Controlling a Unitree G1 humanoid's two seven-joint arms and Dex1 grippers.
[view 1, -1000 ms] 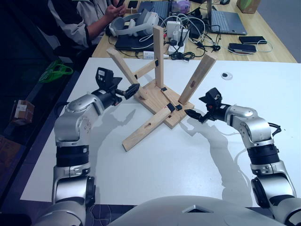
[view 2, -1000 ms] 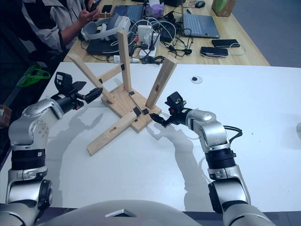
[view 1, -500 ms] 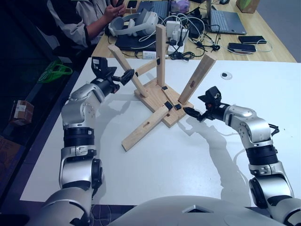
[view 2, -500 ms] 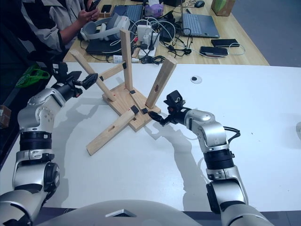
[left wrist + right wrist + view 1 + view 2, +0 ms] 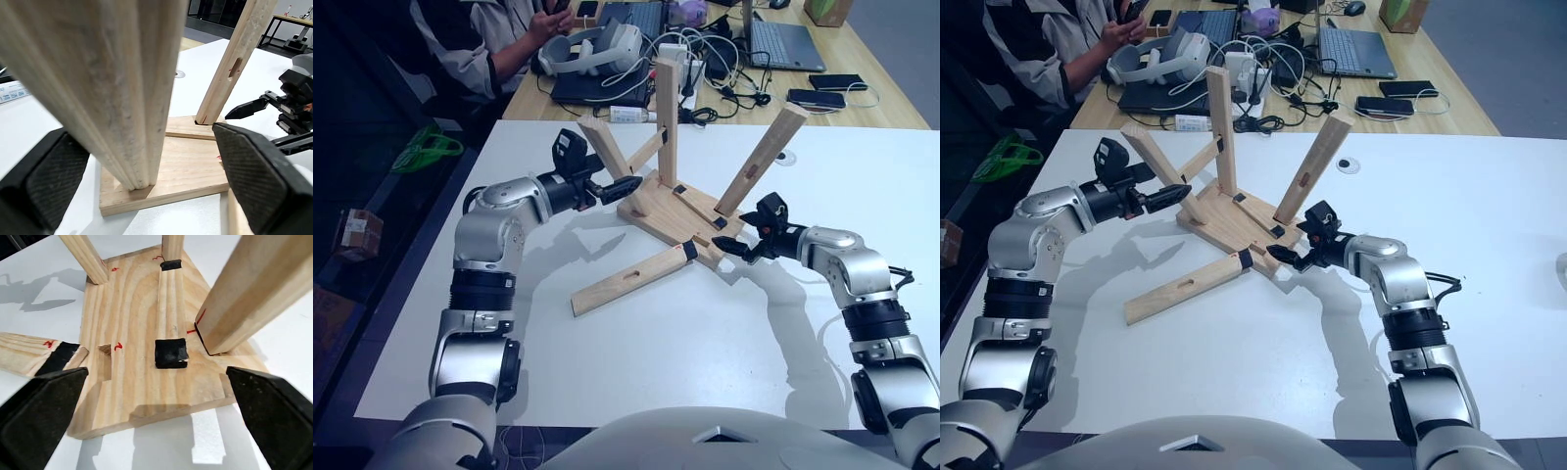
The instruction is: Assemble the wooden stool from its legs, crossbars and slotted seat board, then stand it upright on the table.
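Leg-fitting step: left tool (image 5: 626,183) and right tool (image 5: 732,247), both released, flank the seat board (image 5: 668,213); the loose leg (image 5: 631,279) near the right tool likely needs slotting next.

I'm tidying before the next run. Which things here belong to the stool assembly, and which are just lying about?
Job: seat board, standing legs, loose leg, crossbar.
Lying about: headset, laptop, phone, cables.
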